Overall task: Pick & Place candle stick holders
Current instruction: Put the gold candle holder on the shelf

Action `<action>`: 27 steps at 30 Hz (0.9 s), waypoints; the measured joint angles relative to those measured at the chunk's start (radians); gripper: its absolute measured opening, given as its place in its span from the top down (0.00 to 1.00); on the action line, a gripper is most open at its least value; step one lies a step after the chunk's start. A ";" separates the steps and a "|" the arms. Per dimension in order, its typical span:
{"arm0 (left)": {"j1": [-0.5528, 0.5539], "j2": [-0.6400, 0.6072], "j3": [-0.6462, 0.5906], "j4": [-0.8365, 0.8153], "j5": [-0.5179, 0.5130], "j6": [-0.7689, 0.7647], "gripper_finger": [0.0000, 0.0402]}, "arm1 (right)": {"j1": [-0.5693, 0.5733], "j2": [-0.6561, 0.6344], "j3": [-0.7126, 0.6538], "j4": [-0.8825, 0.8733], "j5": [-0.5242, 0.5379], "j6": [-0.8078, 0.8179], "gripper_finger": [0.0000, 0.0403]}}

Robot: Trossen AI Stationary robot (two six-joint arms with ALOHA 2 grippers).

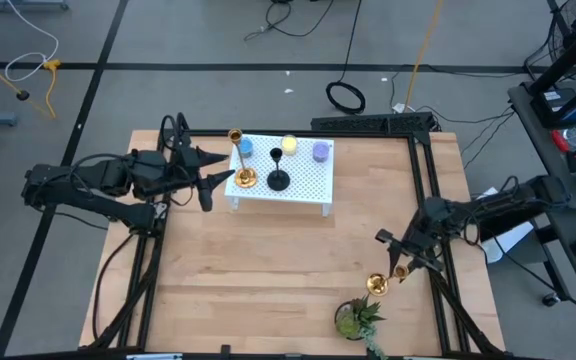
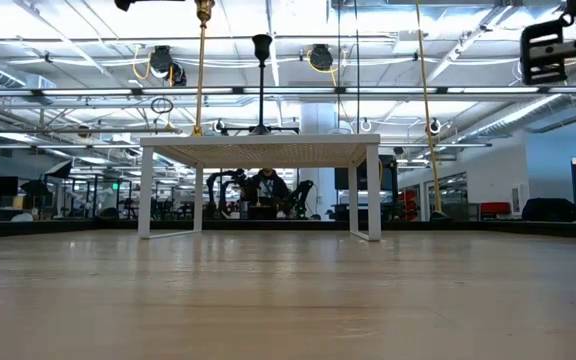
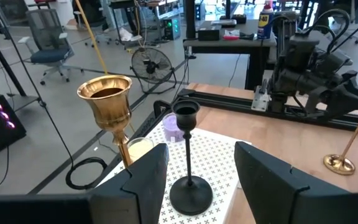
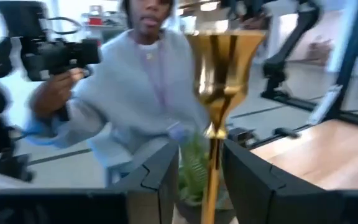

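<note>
A white perforated stand (image 1: 303, 182) sits at the table's far middle. On it stand a gold holder (image 1: 243, 177) and a shorter black holder (image 1: 279, 181), each on its round base; both also show in the left wrist view, gold (image 3: 108, 102) and black (image 3: 188, 163). My left gripper (image 1: 216, 180) is open and empty at the stand's left edge, beside the gold holder. My right gripper (image 1: 400, 265) is near the table's right edge, part open and closing around a second gold holder (image 1: 376, 284). My right gripper has the second gold holder's slim stem (image 4: 212, 177) between its two fingers, below the cup. The fingers lie across the stem. The holder leans, its cup toward the gripper and its round base (image 3: 339, 163) low at the table; whether the base touches the wood I cannot tell.
Blue (image 1: 246, 148), yellow (image 1: 289, 144) and purple (image 1: 321, 152) candles sit on the stand's far side. A small green potted plant (image 1: 356, 318) stands at the near edge, close to the second gold holder. A person with a hand on a black robot-arm control handle is beyond the table.
</note>
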 joint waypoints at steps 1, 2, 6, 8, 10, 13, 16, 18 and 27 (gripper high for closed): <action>0.000 0.000 0.000 0.000 0.000 0.000 0.51 | 0.007 0.000 0.000 0.008 0.031 0.000 0.72; 0.000 0.000 0.000 0.000 0.000 0.000 0.51 | 0.014 0.000 0.000 0.013 0.067 0.000 0.74; 0.000 0.000 0.000 0.000 0.000 0.000 0.51 | 0.033 0.010 0.000 0.013 0.137 -0.001 0.83; 0.000 0.000 0.000 0.000 0.000 0.000 0.51 | 0.043 0.016 -0.001 0.013 0.158 -0.014 0.89; 0.000 0.000 0.000 0.000 0.000 0.000 0.51 | 0.054 0.021 -0.001 0.013 0.183 -0.033 0.95; 0.000 0.000 0.000 0.000 0.000 0.000 0.51 | 0.071 0.030 -0.001 0.032 0.258 -0.066 0.97; 0.000 0.000 0.000 0.000 0.000 0.000 0.51 | 0.090 0.044 -0.001 0.121 0.339 -0.075 0.95; 0.000 0.000 0.000 0.000 0.000 -0.001 0.51 | 0.105 0.065 -0.001 0.214 0.394 -0.104 0.95; -0.001 0.000 0.000 0.001 0.000 -0.014 0.51 | 0.161 0.268 0.155 0.383 0.872 -0.026 0.98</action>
